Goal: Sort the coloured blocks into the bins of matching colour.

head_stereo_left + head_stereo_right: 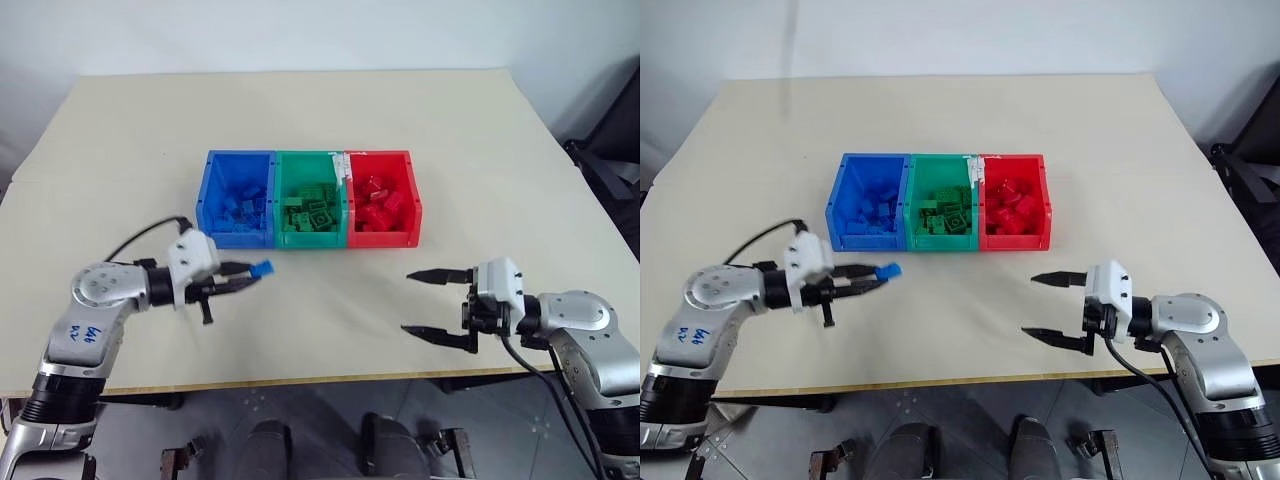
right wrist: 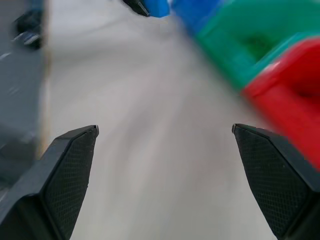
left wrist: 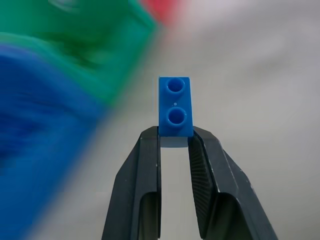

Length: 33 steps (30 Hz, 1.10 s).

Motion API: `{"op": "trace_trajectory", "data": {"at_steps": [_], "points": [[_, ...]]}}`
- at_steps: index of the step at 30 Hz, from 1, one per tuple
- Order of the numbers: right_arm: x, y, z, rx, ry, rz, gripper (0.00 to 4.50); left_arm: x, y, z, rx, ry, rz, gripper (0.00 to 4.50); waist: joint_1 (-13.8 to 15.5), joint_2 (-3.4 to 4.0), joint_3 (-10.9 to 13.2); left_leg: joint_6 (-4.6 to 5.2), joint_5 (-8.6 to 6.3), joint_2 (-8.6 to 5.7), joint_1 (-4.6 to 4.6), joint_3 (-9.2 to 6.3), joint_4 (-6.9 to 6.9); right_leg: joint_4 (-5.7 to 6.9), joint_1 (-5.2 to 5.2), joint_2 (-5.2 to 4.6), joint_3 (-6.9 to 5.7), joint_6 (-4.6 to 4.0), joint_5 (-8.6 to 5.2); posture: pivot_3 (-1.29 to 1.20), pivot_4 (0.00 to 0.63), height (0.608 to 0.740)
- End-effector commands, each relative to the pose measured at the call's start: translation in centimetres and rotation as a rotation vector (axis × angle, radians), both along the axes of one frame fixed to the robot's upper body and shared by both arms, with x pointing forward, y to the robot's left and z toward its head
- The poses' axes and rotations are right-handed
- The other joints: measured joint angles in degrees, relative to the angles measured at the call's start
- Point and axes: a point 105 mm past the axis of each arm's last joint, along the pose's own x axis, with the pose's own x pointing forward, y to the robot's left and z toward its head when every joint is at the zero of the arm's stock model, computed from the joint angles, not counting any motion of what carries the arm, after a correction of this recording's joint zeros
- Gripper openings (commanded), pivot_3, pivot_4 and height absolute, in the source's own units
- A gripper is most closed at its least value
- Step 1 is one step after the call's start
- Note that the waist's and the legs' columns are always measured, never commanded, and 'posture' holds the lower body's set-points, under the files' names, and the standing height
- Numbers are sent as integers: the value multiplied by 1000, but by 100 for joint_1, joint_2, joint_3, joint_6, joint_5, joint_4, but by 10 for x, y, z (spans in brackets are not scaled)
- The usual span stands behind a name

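My left gripper (image 1: 254,274) is shut on a small blue block (image 1: 263,268), a two-stud brick (image 3: 175,106) pinched at the fingertips, held above the table just in front of the blue bin (image 1: 236,199). The green bin (image 1: 310,199) and the red bin (image 1: 383,198) join it in a row, each holding several bricks of its own colour. My right gripper (image 1: 424,303) stands open and empty over bare table in front of the red bin, its fingers (image 2: 67,170) far apart.
The beige table (image 1: 470,150) has its front edge just below both grippers. A black cable (image 1: 140,236) loops off the left wrist. A dark object (image 1: 610,160) stands past the table's right edge.
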Motion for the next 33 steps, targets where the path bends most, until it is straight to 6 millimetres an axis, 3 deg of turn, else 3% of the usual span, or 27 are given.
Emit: {"op": "trace_trajectory", "data": {"at_steps": [1, 4, 9, 10, 17, 19, 26, 30, 33], "points": [[8, -9, 26, 156, -113, -166, 4500, 26, 14, 43, -147, -97, 205, 439, -14, -7, -4, 0, 0, 0, 0, 0, 0, 1, 0, 0, 0, 1, 0, 0, 150, 740], [13, -11, 33, 217, -151, -246, 4500, 34, 4, 51, -172, -110, 199, 439, -30, -7, -5, 1, -1, -2, 0, 4, 0, 0, 0, -1, 2, 2, 1, 0, 150, 740], [14, -7, 35, 204, -167, -240, 4500, 44, 3, 38, -179, -51, 146, 439, -88, -7, -5, 1, -1, -2, 6, 18, -11, -6, -9, 0, 0, 2, 1, 0, 150, 740], [14, -7, 35, 197, -169, -233, 4500, 45, 5, 35, -169, -41, 140, 1216, -90, -7, -5, 1, -1, -1, 6, 18, -11, -6, -9, 0, 0, 2, 1, 0, 150, 740], [14, -3, 31, 173, -151, -196, 4500, 38, 16, 43, -165, -91, 121, 3411, -90, -7, -5, 2, -1, -1, 5, 18, -11, -6, -9, 0, 0, 2, 1, 0, 150, 740], [13, 0, 25, 135, -132, -149, 4500, 11, 27, 37, -71, -138, 66, 4041, -142, -6, -5, 2, -1, -1, 5, 18, -11, -8, -9, 0, 0, 2, 1, 0, 150, 740], [15, -7, 9, 17, -70, -42, 4500, -52, 68, 12, 11, -165, 133, 4041, -192, -5, -5, 1, -12, 7, 11, 35, -18, -9, -18, -1, -2, 1, 1, 0, 150, 740], [21, -17, 5, 6, -56, -41, 4500, -71, 83, -9, 30, -129, 201, 4041, -125, -6, -5, 1, -14, 7, 13, 33, -12, -6, -13, -3, -3, -1, 2, 0, 150, 740], [23, -26, 0, -28, -50, -46, 4500, -77, 83, -21, 16, -94, 234, 4041, -110, -6, -5, 3, -16, 7, 13, 34, -11, -7, -12, -4, -3, -3, 3, 0, 150, 740]]}}
